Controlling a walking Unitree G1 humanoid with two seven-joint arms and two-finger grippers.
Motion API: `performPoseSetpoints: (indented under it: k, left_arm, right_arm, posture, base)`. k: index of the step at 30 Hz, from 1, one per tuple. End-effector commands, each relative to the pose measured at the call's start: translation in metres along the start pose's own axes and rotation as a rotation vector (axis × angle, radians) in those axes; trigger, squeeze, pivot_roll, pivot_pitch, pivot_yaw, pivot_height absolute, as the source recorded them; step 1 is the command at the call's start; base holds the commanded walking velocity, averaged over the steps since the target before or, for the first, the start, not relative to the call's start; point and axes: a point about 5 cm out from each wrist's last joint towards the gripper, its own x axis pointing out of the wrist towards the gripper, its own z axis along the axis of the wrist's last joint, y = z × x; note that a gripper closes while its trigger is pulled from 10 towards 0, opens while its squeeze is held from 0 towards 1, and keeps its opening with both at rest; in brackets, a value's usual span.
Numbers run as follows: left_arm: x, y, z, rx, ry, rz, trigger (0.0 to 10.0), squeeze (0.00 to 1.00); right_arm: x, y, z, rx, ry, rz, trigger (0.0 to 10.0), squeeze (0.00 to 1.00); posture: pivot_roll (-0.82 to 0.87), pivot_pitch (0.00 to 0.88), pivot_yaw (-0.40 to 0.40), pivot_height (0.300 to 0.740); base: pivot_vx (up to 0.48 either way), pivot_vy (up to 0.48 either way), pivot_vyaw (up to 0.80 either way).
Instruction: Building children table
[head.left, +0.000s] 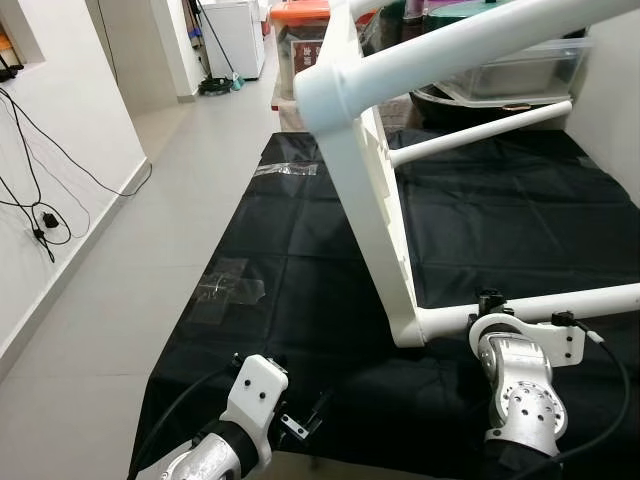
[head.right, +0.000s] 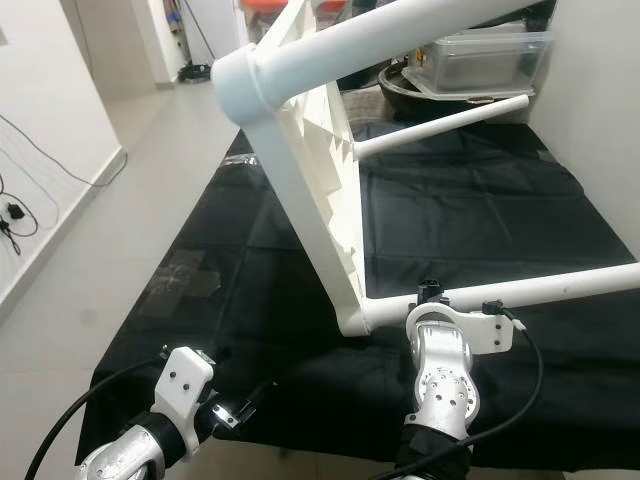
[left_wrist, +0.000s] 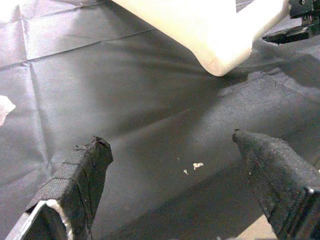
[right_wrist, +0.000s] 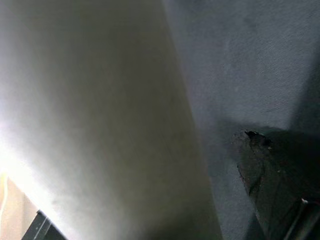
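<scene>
We see the white plastic children's table frame (head.left: 375, 215) lying tipped on its side on the black cloth sheet (head.left: 500, 220) spread over the table top, w/ round tube legs running off to the right and one thick leg end near the camera.

Our right end effector (right_wrist: 235, 165) is up against the lowest white leg tube (head.left: 560, 300); wrist sits just under it, near the frame's bottom corner. In the right wrist view one black finger (right_wrist: 270, 185) lies beside the tube's white wall, cloth behind. We can't tell whether it's spread or clamped on the tube.

Our left end effector (left_wrist: 175, 190) hovers low over the cloth, fingers (left_wrist: 80, 175) spread wide apart, pinching nothing. The frame's rounded corner is ahead of it, well apart; a few pale crumbs (left_wrist: 195, 166) lie on the cloth between its fingers.

Beyond the frame: clear plastic storage bins (head.left: 520, 65). Left of the cloth, grey tile floor (head.left: 150, 220) & black cables (head.left: 40, 215) by the wall.
</scene>
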Motion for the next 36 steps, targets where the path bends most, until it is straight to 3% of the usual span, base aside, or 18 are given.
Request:
performPoseSetpoints:
  k: [1,36]
  left_arm:
    - [-0.0022,-0.0003,0.0004,0.020,0.002,-0.003,10.0,0.00]
    - [-0.0022,-0.0003,0.0004,0.020,0.002,-0.003,10.0,0.00]
  right_arm:
    - [-0.0141,-0.0325,-0.0671,0.153,0.191,-0.147,10.0,0.00]
    - [-0.0141,-0.0325,-0.0671,0.153,0.191,-0.147,10.0,0.00]
  posture:
    - [0.18,0.053,0.029,0.740]
    - [0.18,0.053,0.029,0.740]
  base:
    - [0.000,0.000,0.00]
    - [0.000,0.000,0.00]
